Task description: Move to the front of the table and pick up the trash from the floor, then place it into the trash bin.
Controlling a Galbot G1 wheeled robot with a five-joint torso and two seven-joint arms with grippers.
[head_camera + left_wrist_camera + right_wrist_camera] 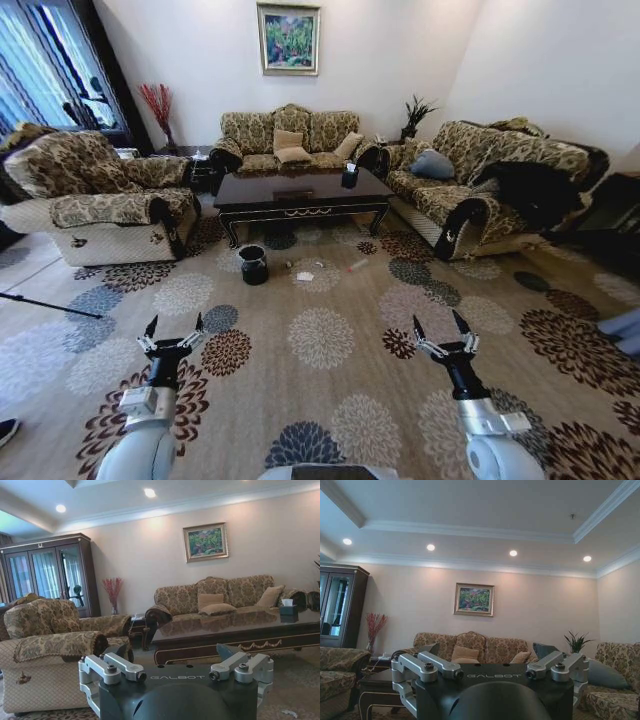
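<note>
A floral carpet [330,340] spreads before the dark coffee table [300,195]. The black trash bin [253,264] stands by its front left leg; the white napkin [305,276] and red-capped tube [358,265] lie nearby. The left gripper [172,328] and right gripper [443,326], each marked GALBOT, hover spread wide and empty.

You see a glossy dark wood worktop [300,187], patterned woven carpet [330,340], and matt black trash bin [253,265] at its 7 o'clock.
</note>
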